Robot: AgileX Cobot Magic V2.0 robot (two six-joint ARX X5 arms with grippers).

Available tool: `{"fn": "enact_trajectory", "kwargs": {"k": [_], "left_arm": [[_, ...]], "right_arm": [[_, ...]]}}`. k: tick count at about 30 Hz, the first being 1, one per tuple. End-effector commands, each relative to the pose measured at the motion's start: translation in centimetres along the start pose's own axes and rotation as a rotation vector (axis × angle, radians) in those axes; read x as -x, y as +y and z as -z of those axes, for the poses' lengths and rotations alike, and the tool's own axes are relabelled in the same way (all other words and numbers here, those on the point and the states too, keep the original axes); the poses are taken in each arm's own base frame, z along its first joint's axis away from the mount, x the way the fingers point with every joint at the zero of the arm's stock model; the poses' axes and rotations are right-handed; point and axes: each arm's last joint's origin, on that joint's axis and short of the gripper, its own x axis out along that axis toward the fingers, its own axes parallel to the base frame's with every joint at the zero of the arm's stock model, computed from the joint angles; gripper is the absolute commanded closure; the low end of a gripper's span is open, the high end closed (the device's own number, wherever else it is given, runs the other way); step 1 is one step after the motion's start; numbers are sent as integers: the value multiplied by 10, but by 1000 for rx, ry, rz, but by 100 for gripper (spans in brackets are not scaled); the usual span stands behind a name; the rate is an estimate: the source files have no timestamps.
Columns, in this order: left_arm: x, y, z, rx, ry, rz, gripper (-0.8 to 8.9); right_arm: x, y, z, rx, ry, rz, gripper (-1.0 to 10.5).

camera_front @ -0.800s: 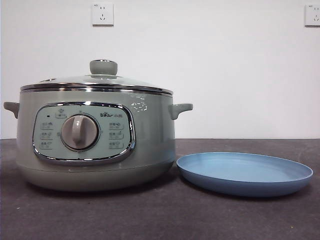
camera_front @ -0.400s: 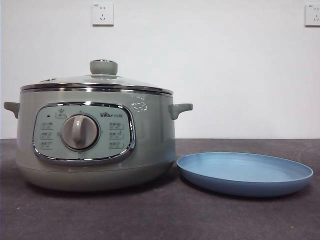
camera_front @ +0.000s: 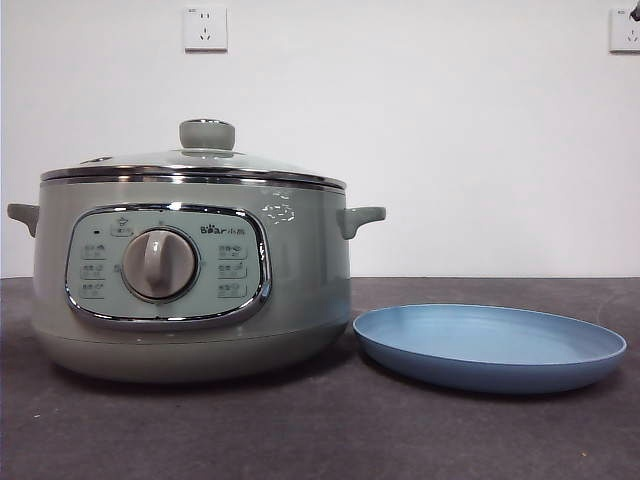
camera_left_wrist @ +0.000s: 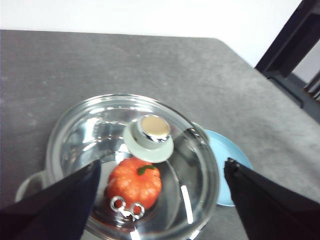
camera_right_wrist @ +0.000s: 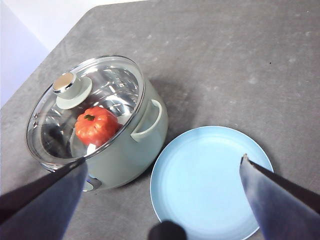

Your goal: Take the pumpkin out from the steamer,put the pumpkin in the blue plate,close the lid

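Observation:
The sage-green steamer stands on the left of the table with its glass lid closed on it. Through the lid I see the orange pumpkin inside, also in the right wrist view. The empty blue plate lies right of the steamer, close to it. My left gripper is open and hangs high on the near side of the steamer. My right gripper is open, held high on the near side of the plate. A black tip shows at the front view's top right corner.
The dark grey table runs under everything, with a white wall and two sockets behind. A dark frame stands off the table's far edge in the left wrist view.
A small black tip has come into the front view's top right corner. The steamer, lid and plate have not moved.

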Motion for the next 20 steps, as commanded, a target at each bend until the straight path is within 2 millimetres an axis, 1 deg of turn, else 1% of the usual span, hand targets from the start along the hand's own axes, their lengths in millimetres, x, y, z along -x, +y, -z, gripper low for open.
{"fn": "enact_trajectory", "kwargs": {"k": [1, 5, 10, 16, 20], "left_arm": [[-10, -2, -8, -19, 13, -20, 401], [-30, -8, -19, -75, 54, -43, 401], [-63, -19, -29, -142, 122, -66, 401], [-105, -25, -27, -200, 184, -91, 402], [-132, -24, -21, -212, 210, -106, 404]], "right_arm": [[1, 1, -1, -6, -5, -4, 439], [1, 1, -1, -6, -5, -3, 442], [1, 1, 0, -9, 1, -3, 442], [1, 0, 2, -19, 22, 0, 442], [1, 0, 2, -19, 22, 0, 442]]}}
